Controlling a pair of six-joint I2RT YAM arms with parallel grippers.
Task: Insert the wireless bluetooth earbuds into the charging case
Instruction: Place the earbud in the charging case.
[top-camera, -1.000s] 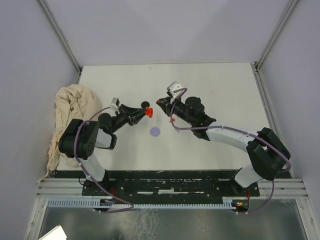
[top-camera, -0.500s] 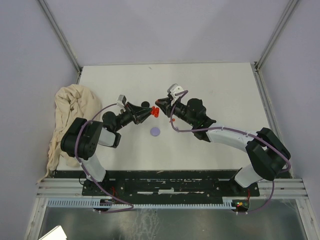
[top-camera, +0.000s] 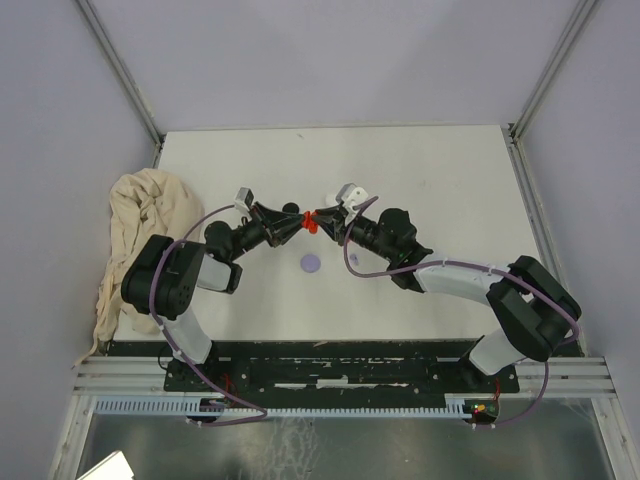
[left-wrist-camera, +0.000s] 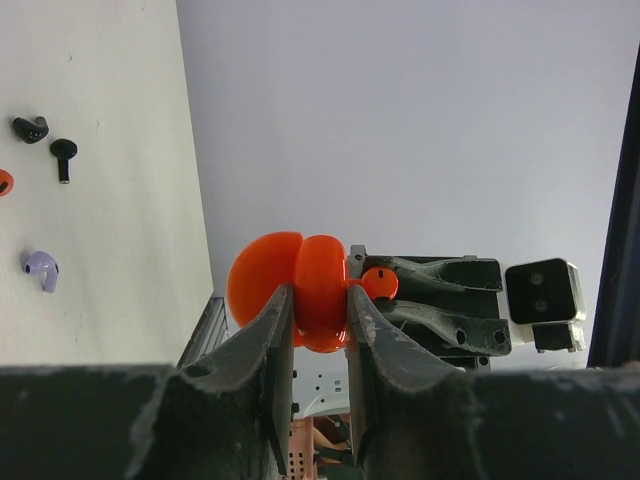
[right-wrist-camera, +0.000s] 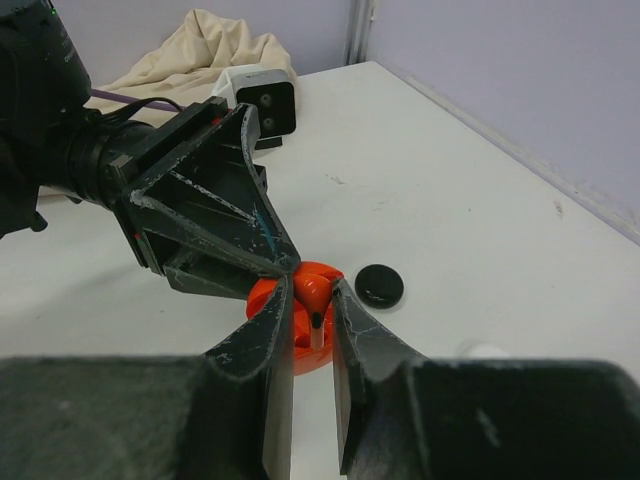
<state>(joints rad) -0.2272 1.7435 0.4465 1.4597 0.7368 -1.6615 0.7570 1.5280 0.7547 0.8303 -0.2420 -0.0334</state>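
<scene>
The orange-red charging case (left-wrist-camera: 300, 285) hangs open above the table, and my left gripper (left-wrist-camera: 319, 296) is shut on its thick half. My right gripper (right-wrist-camera: 312, 298) is shut on a red earbud (right-wrist-camera: 318, 290), stem down, right at the case's (right-wrist-camera: 268, 296) open hollow. From above, both grippers meet tip to tip at the case (top-camera: 311, 223), the left gripper (top-camera: 299, 224) coming from the left and the right gripper (top-camera: 323, 218) from the right. In the left wrist view the red earbud (left-wrist-camera: 380, 283) touches the case's edge. Two black earbuds (left-wrist-camera: 30, 128) (left-wrist-camera: 63, 155) and a lilac earbud (left-wrist-camera: 40, 268) lie on the table.
A lilac disc (top-camera: 311, 264) lies on the white table (top-camera: 450, 180) just in front of the grippers. A black disc (right-wrist-camera: 380, 285) sits beyond the case. A crumpled beige cloth (top-camera: 140, 230) covers the left edge. Grey walls enclose the table.
Both grippers have closed in on each other. The left carried the case rightward, and the right brought the red earbud toward the front until it met the case.
</scene>
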